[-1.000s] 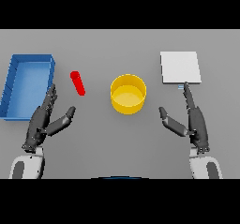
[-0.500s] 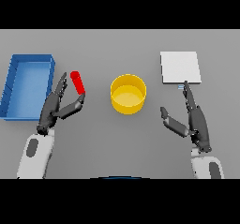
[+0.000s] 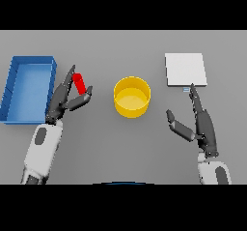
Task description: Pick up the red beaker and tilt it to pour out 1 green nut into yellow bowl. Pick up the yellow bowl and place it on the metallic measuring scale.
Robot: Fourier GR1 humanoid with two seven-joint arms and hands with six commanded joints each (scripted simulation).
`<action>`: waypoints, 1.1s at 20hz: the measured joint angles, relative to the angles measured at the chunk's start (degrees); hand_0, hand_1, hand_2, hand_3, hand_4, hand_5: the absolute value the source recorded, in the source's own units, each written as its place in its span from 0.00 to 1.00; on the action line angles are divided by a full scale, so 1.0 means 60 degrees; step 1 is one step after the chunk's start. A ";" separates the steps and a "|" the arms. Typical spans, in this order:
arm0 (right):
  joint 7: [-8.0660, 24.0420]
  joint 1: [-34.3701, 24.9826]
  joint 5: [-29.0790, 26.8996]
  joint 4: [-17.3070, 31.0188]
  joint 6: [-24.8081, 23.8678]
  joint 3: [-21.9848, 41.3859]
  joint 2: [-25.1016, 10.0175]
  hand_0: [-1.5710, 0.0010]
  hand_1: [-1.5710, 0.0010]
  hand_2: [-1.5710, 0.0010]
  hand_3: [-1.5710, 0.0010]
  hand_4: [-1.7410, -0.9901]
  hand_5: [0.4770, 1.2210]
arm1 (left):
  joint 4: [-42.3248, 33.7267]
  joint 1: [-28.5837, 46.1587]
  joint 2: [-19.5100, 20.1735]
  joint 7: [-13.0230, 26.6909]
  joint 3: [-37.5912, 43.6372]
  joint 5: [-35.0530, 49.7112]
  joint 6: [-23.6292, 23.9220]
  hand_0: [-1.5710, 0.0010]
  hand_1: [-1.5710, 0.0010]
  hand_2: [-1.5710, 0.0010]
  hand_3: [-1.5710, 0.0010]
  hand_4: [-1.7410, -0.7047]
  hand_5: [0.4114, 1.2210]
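left hand (image 3: 65, 99): now up at the red beaker (image 3: 79, 83), having come forward from near the table's front edge
fingers (image 3: 64, 87): now flank the beaker, thumb reaching in below it
left arm: stretches farther over the table than a second ago

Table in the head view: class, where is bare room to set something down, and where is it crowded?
Free: between yellow bowl and scale; also the table strip behind the bowl. Crowded: between blue bin and bowl, where the left hand reaches the red beaker.
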 measured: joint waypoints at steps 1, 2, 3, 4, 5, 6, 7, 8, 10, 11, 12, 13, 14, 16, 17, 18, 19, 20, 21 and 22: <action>0.0097 -0.0107 0.0041 0.0077 -0.0024 0.0052 0.0080 1.00 1.00 1.00 1.00 0.63 0.22 | 0.0224 -0.0178 0.0020 0.0152 0.0069 0.0017 -0.0003 1.00 1.00 1.00 1.00 0.43 0.34; -0.0034 0.0051 0.0004 -0.0007 0.0011 0.0053 0.0061 1.00 1.00 1.00 1.00 0.63 0.22 | 0.0516 -0.0427 -0.0008 0.0137 0.0148 0.0049 0.0013 1.00 1.00 1.00 1.00 0.43 0.34; 0.0087 0.0002 0.0022 -0.0042 0.0002 0.0099 0.0118 1.00 1.00 1.00 1.00 0.63 0.22 | 0.0712 -0.0493 -0.0026 0.0045 0.0181 0.0059 0.0005 1.00 1.00 1.00 1.00 0.44 0.34; 0.0109 -0.0017 -0.0042 -0.0071 -0.0006 0.0059 0.0132 1.00 1.00 1.00 1.00 0.63 0.22 | 0.0874 -0.0658 -0.0041 0.0045 0.0224 0.0056 0.0041 1.00 1.00 1.00 1.00 0.44 0.34; 0.0172 -0.0079 -0.0062 -0.0079 0.0004 0.0025 0.0094 1.00 1.00 1.00 1.00 0.63 0.22 | 0.0961 -0.0848 -0.0067 0.0023 0.0226 0.0025 0.0089 1.00 1.00 1.00 1.00 0.44 0.34; 0.0191 -0.0068 -0.0053 -0.0109 -0.0017 0.0050 0.0138 1.00 1.00 1.00 1.00 0.63 0.22 | 0.1132 -0.0875 -0.0042 -0.0073 0.0276 0.0067 0.0027 1.00 1.00 1.00 1.00 0.43 0.34; 0.0148 0.0022 -0.0065 -0.0192 -0.0037 0.0027 0.0124 1.00 1.00 1.00 1.00 0.63 0.22 | 0.1272 -0.1061 -0.0053 -0.0108 0.0336 0.0117 0.0011 1.00 1.00 1.00 1.00 0.42 0.34; 0.0271 -0.0085 -0.0082 -0.0116 -0.0030 -0.0039 0.0057 1.00 1.00 1.00 1.00 0.63 0.22 | 0.1392 -0.1157 -0.0058 -0.0195 0.0390 0.0175 -0.0032 1.00 1.00 1.00 1.00 0.41 0.35; 0.0250 -0.0033 -0.0023 -0.0033 -0.0052 -0.0009 0.0084 1.00 1.00 1.00 1.00 0.64 0.22 | 0.1653 -0.1243 -0.0118 -0.0562 0.0485 0.0262 -0.0053 1.00 1.00 1.00 1.00 0.39 0.35; 0.0166 -0.0023 -0.0026 -0.0047 -0.0053 0.0010 0.0108 1.00 1.00 1.00 1.00 0.64 0.22 | 0.1833 -0.1402 -0.0122 -0.0577 0.0537 0.0273 -0.0039 1.00 1.00 1.00 1.00 0.38 0.36; 0.0183 -0.0025 0.0073 -0.0131 -0.0114 0.0041 0.0104 1.00 1.00 1.00 1.00 0.64 0.22 | 0.1996 -0.1513 -0.0196 -0.0678 0.0629 0.0350 0.0005 1.00 0.98 0.96 0.98 0.35 0.39; 0.0222 -0.0077 0.0011 -0.0054 -0.0084 -0.0052 0.0015 1.00 1.00 1.00 1.00 0.64 0.22 | 0.2197 -0.1606 -0.0269 -0.0806 0.0732 0.0400 0.0102 0.92 0.91 0.88 0.92 0.32 0.42; 0.0083 0.0059 -0.0011 -0.0105 -0.0043 -0.0050 -0.0020 1.00 1.00 1.00 1.00 0.64 0.22 | 0.2273 -0.1599 -0.0308 -0.1006 0.0866 0.0516 0.0162 0.82 0.79 0.77 0.81 0.28 0.46; 0.0196 0.0029 0.0079 -0.0084 -0.0085 -0.0003 0.0015 1.00 1.00 1.00 1.00 0.65 0.23 | 0.2528 -0.1828 -0.0403 -0.0722 0.1038 0.0630 0.0293 0.58 0.55 0.53 0.54 0.23 0.65; 0.0237 0.0023 0.0022 -0.0047 -0.0056 -0.0072 -0.0048 1.00 1.00 1.00 1.00 0.65 0.23 | 0.2656 -0.1807 -0.0516 -0.0852 0.0953 0.0463 0.0492 0.46 0.44 0.43 0.47 0.19 0.72; 0.0199 -0.0055 -0.0045 -0.0098 -0.0038 -0.0089 -0.0039 1.00 1.00 1.00 1.00 0.65 0.23 | 0.2648 -0.1855 -0.0507 -0.0773 0.0888 0.0342 0.0575 0.37 0.35 0.34 0.41 0.16 0.78; 0.0241 -0.0039 -0.0057 -0.0088 -0.0023 -0.0067 -0.0004 1.00 1.00 1.00 1.00 0.65 0.22 | 0.2667 -0.1938 -0.0495 -0.0729 0.0801 0.0230 0.0656 0.30 0.28 0.27 0.38 0.13 0.82; 0.0224 -0.0030 -0.0032 -0.0022 -0.0079 -0.0065 0.0051 1.00 1.00 1.00 1.00 0.65 0.22 | 0.2675 -0.1959 -0.0424 -0.0724 0.0721 0.0217 0.0603 0.24 0.23 0.22 0.30 0.16 0.86; 0.0231 -0.0002 0.0038 0.0071 -0.0122 -0.0052 0.0067 1.00 1.00 1.00 1.00 0.65 0.22 | 0.2650 -0.1966 -0.0398 -0.0743 0.0640 0.0190 0.0606 0.19 0.18 0.17 0.24 0.19 0.89; 0.0083 0.0027 -0.0038 0.0005 -0.0088 -0.0075 0.0051 1.00 1.00 1.00 1.00 0.64 0.23 | 0.2528 -0.1935 -0.0368 -0.0641 0.0602 0.0144 0.0539 0.15 0.15 0.14 0.19 0.21 0.91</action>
